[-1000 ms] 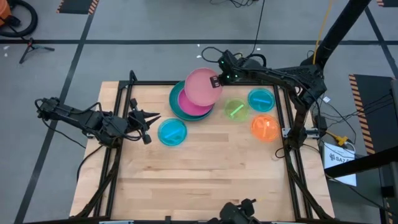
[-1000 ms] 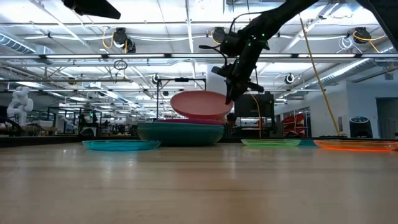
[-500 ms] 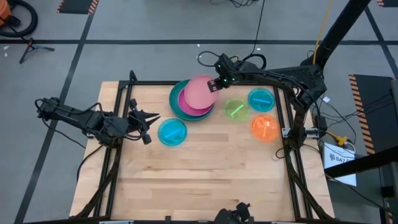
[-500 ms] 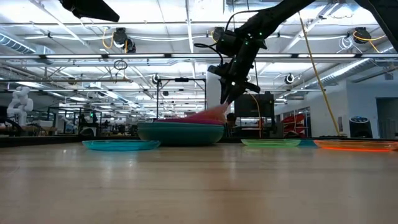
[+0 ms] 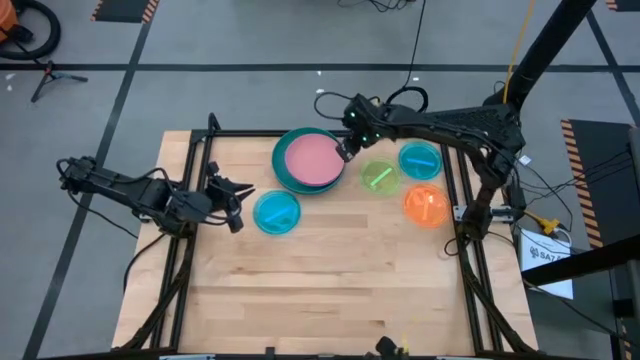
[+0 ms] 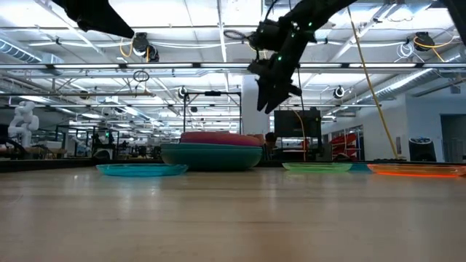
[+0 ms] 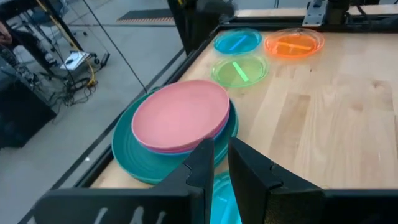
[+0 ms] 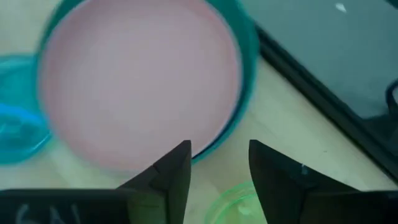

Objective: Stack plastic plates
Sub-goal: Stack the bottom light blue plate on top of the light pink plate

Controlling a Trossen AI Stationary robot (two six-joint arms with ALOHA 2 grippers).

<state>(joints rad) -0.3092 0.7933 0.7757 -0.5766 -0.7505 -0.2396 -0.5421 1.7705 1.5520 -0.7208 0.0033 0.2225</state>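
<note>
Round pale pink plastic plate (image 5: 311, 157) tops the teal stack, upper centre; right gripper (image 5: 346, 150) hovers, fingers apart (empty). Next: fetch a small translucent lime-green plate (image 5: 379, 177).

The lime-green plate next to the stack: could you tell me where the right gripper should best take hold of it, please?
Probably by the rim: the lime-green plate lies flat, so only its raised edge offers a pinch. The right gripper, open above the stack, could likely come down on the near edge.
</note>
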